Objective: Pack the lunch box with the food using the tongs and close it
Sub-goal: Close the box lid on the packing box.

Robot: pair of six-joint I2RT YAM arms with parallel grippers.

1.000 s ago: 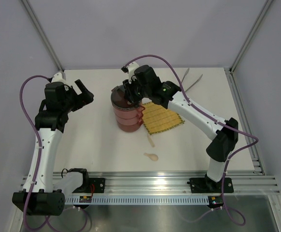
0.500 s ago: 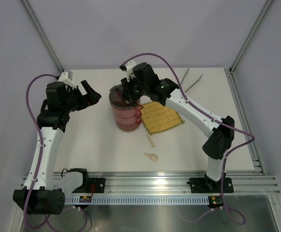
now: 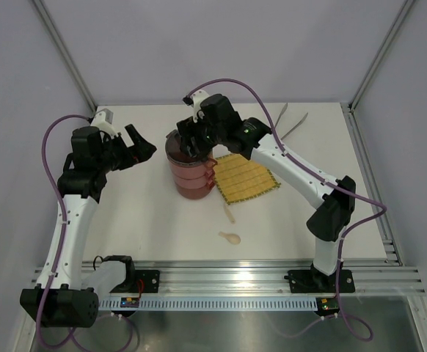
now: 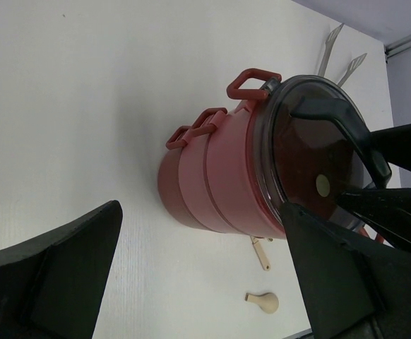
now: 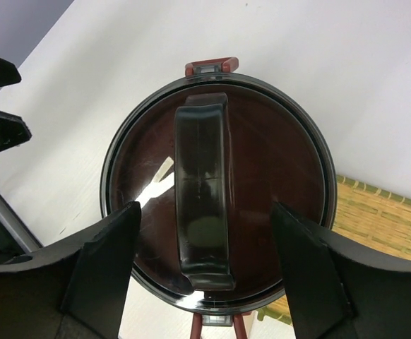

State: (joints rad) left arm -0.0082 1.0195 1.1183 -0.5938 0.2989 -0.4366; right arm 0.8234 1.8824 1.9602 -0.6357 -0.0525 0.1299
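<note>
The lunch box stands as a stack of dark-red tiers mid-table, its see-through lid on top with a black handle across it. My right gripper hovers just over the lid, open, one finger on each side of the handle and apart from it. My left gripper hangs open to the left of the stack, nothing between its fingers. The tongs lie at the back right of the table. No food shows; the lid hides the inside.
A yellow woven mat lies against the stack's right side. Two cream spoon pieces lie in front of the stack. Red clips stick out from the tiers' side. The frame posts stand at the back corners.
My right gripper has opened and let go of the lid handle, staying above the lid. My left gripper has drifted slightly right, toward the lunch box.
</note>
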